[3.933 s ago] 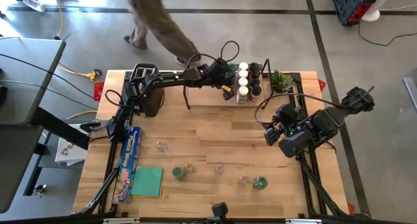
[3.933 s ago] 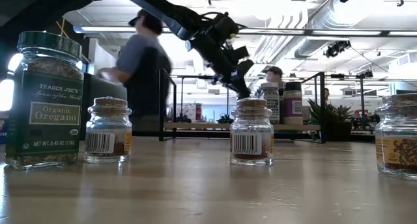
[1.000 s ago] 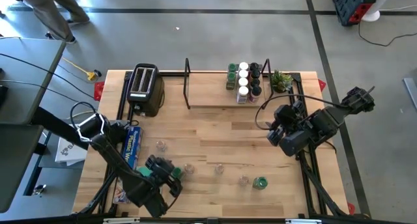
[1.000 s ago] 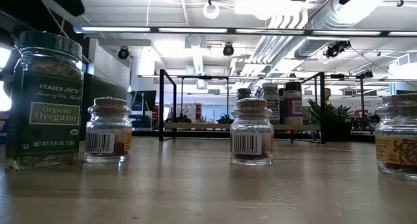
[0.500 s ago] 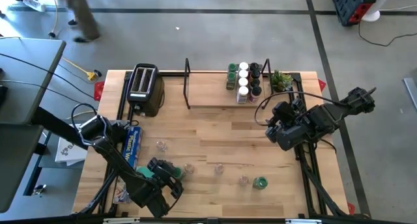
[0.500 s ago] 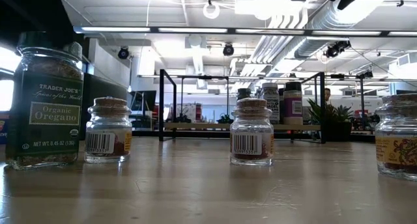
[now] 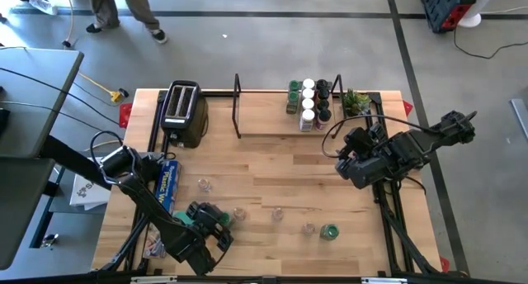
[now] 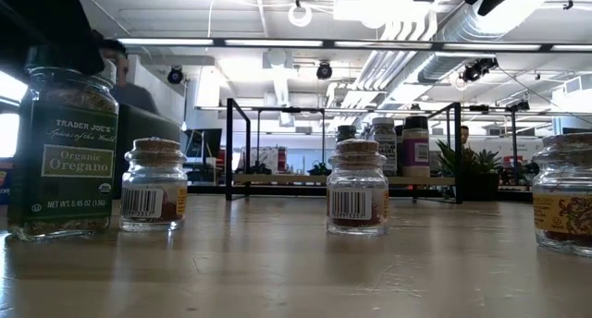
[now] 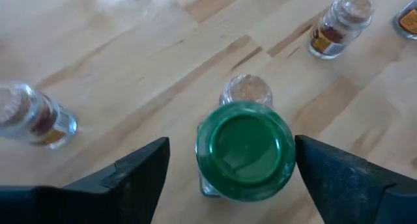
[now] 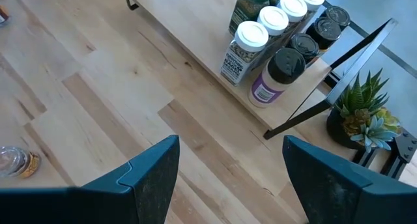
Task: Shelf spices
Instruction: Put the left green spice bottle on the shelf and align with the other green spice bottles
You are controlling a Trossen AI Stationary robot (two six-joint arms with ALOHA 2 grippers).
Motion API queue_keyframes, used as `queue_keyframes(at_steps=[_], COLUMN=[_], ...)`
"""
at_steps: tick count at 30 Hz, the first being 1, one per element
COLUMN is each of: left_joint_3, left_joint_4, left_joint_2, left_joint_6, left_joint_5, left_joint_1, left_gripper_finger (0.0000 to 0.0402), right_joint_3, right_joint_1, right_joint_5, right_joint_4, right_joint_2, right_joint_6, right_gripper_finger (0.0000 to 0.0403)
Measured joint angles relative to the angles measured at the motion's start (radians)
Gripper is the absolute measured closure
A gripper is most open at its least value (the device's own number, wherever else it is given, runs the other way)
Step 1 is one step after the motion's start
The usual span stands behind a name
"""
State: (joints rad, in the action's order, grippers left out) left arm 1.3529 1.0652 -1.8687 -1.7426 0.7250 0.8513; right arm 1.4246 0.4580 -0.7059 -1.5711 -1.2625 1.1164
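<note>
Left gripper (image 9: 228,168) hangs low at the table's near edge, fingers spread; right gripper (image 10: 228,168) hovers, fingers apart.

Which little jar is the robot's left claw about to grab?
The green-lidded oregano jar. It sits right between the left gripper's open jaws; the cork-topped jars stand farther off.

A green-lidded spice jar (image 9: 245,150) stands upright on the wooden tabletop (image 9: 130,74), squarely between the left gripper's (image 9: 229,168) wide-apart fingers (image 9: 140,172), neither touching it. Just behind it sits a cork-topped glass jar (image 9: 245,90). Two more small corked jars stand well apart from it, one (image 9: 34,116) to either side (image 9: 337,27).
</note>
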Motion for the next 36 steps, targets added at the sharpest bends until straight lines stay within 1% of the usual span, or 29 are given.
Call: queue_keyframes(at_steps=[3,9,14,15,16,21,24,29,31,36], left_joint_3=[0.0,0.0,0.001,0.001,0.001,0.001,0.001,0.001,0.001,0.001], left_joint_4=[-0.013,-0.014,-0.011,-0.006,0.004,0.12,0.183,0.213,0.224,0.229], left_joint_2=[0.0,0.0,0.016,0.025,0.038,0.144,0.242,0.382,0.421,0.456], left_joint_6=[-0.018,-0.002,-0.008,-0.007,-0.001,0.088,0.184,0.352,0.398,0.524], left_joint_5=[-0.014,-0.009,-0.049,-0.058,-0.071,-0.145,-0.139,-0.129,-0.13,-0.163], left_joint_1=[0.0,0.0,0.0,0.0,0.0,0.006,0.0,-0.044,-0.063,-0.096], left_gripper_finger=[0.0115,0.0215,0.0225,0.0238,0.0261,0.0307,0.0337,0.0394,0.0399,0.0378], right_joint_3=[0.0,0.0,0.0,0.0,0.0,0.0,0.0,0.0,0.0,0.0], right_joint_1=[0.0,0.0,0.0,0.0,0.0,0.0,0.0,0.0,0.0,0.0], right_joint_5=[0.0,0.0,-0.001,-0.001,0.0,-0.001,-0.027,-0.077,-0.087,-0.088], right_joint_4=[0.0,0.0,0.0,0.0,0.0,0.016,0.022,0.023,0.023,0.023], right_joint_2=[0.0,0.0,0.0,0.0,0.0,0.0,0.0,0.0,0.0,0.0], right_joint_6=[0.0,0.0,-0.001,0.0,0.001,0.001,0.001,0.0,0.0,0.001], right_gripper_finger=[0.0135,0.0135,0.0135,0.0135,0.0135,0.0135,0.0135,0.0135,0.0135,0.0135])
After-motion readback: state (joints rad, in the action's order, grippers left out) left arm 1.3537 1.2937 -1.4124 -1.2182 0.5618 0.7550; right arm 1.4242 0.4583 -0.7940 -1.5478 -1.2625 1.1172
